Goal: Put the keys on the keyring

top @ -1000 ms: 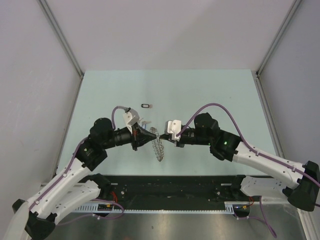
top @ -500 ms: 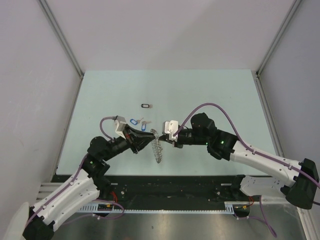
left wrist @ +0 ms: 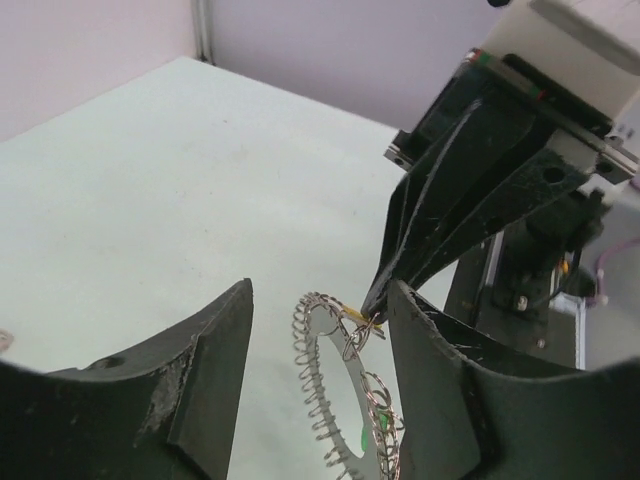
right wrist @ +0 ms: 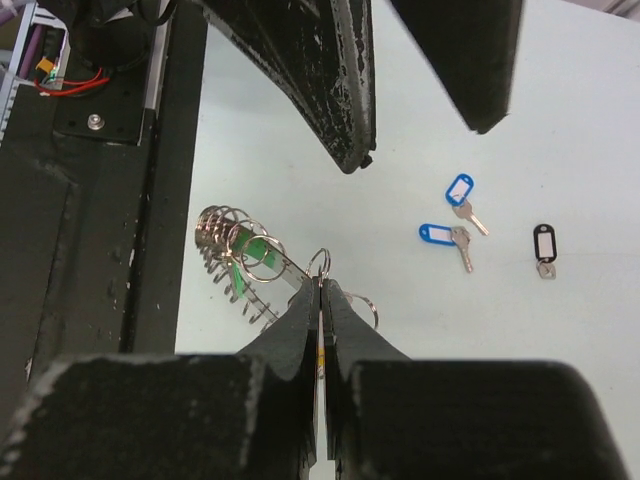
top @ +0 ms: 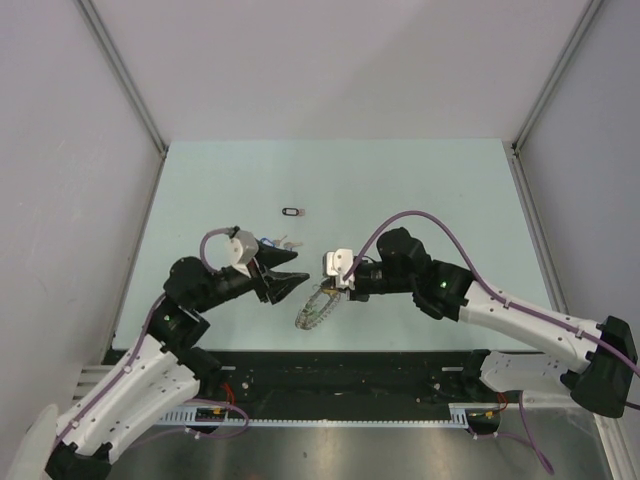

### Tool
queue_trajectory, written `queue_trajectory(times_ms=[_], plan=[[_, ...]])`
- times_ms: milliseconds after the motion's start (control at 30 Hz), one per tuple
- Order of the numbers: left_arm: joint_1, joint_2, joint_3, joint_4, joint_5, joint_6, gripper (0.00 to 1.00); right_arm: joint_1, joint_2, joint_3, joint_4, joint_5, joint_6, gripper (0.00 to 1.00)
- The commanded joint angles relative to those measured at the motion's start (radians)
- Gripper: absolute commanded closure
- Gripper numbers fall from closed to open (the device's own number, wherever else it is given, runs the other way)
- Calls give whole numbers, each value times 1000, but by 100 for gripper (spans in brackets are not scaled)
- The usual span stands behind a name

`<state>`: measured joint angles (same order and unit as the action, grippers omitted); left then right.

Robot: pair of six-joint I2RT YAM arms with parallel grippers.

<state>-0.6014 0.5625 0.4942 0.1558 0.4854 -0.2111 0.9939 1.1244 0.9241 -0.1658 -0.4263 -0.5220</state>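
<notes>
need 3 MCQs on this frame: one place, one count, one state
1. Where is the black-tagged key? A) on the table, apart from the keyring B) threaded on the keyring C) in an end effector
2. How many blue-tagged keys lie loose? A) one B) two C) four
3. The left end effector is: A) open B) shut on a key C) shut on the keyring
Key: 1A, it lies alone on bare table; 2B, right wrist view shows a pair; 3A, its jaws stand apart.
</notes>
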Motion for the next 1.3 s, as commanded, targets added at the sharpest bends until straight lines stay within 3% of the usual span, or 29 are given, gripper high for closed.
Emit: queue_trajectory(times_ms=[0,200,333,600,1100,1200,1267], plan=[[14,106,184,-330,198,382,39,8,2,65,-11,-19,-45,100],[14,252,320,-582,373,683,41,6,0,79,-41,-37,-56,100],[14,333,374,-662,436,780,49,9,2,79,-49,-43,-59,100],[5,438,408,-670,498,782,66,11,8,79,-52,-46,-59,100],[-20,496,392,-636,501,733,69,15,6,79,-47,-51,-55,100],[-20,504,391,-628,499,727,75,17,6,81,-47,-49,-53,100],[-20,505,391,-627,498,720,85,17,5,79,-49,-48,-52,100]])
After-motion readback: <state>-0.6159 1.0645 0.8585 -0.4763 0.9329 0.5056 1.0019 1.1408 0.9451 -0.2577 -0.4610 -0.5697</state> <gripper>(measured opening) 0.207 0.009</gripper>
